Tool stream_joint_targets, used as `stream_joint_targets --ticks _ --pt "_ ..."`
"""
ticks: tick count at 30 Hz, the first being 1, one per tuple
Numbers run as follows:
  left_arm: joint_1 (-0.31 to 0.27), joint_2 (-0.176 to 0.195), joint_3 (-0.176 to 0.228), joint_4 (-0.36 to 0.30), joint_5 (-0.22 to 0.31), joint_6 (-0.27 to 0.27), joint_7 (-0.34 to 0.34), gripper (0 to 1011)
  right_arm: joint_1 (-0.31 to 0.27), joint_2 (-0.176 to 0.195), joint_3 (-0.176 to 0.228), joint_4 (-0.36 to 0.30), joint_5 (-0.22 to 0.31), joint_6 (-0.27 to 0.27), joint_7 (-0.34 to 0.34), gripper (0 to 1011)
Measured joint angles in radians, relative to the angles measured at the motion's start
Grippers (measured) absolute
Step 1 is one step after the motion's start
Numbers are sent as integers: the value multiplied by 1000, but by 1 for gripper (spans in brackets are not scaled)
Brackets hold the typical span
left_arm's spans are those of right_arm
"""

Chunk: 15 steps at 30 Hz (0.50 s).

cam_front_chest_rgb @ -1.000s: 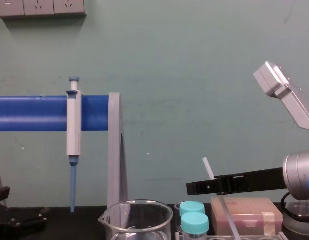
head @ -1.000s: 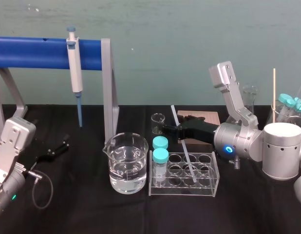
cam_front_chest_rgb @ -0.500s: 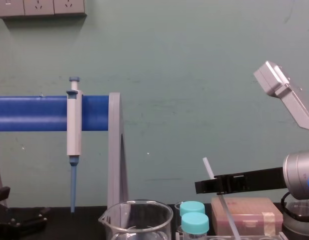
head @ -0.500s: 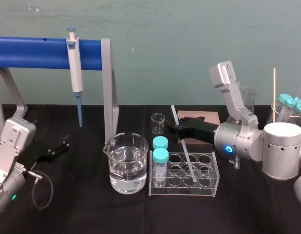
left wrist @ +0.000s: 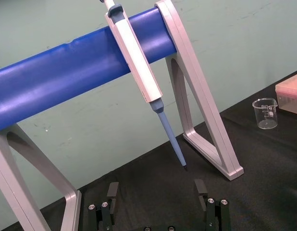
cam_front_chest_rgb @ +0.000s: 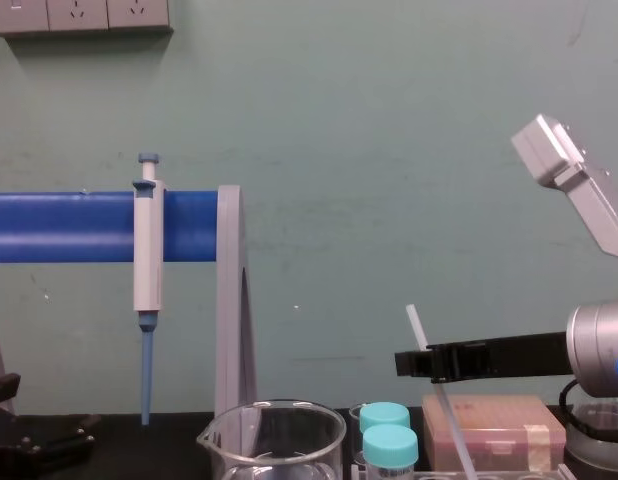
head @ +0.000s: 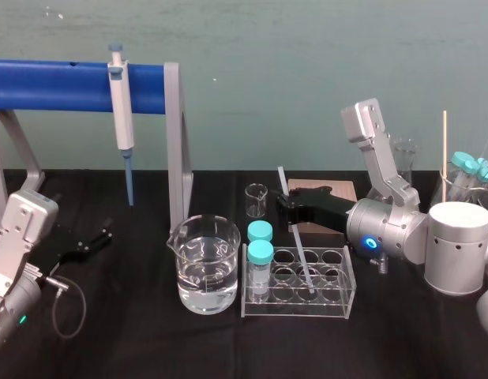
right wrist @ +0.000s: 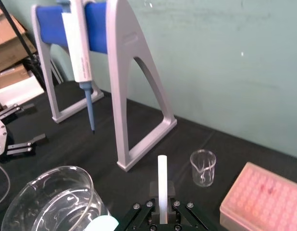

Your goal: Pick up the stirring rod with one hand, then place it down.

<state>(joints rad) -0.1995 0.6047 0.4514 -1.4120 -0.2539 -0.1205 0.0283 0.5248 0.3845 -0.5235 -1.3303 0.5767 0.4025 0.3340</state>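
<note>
Right gripper (head: pixel 285 201) rightward; translucent stirring rod (head: pixel 299 251)

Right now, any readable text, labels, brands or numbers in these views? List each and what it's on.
Nothing can be read in any view.
small beaker: printed graduation marks on its wall, too small to read.
pipette: no label or number visible on its white body.
pink box: no writing visible on its top.

Head camera looks down and forward, chest camera low and level (both catch the pipette (head: pixel 122 110)), wrist cameras sit close.
</note>
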Motion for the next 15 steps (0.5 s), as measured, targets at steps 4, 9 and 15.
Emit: stream_joint_targets --ticks 4,9,15 --pt "0 0 0 0 0 0 0 1000 -31 3 11 -30 -32 -76 0 70" --pt "0 0 0 0 0 0 0 1000 -83 17 27 -74 -74 -191 -3 70" --pt "0 0 0 0 0 0 0 1000 -166 29 64 -127 -89 -329 5 70"
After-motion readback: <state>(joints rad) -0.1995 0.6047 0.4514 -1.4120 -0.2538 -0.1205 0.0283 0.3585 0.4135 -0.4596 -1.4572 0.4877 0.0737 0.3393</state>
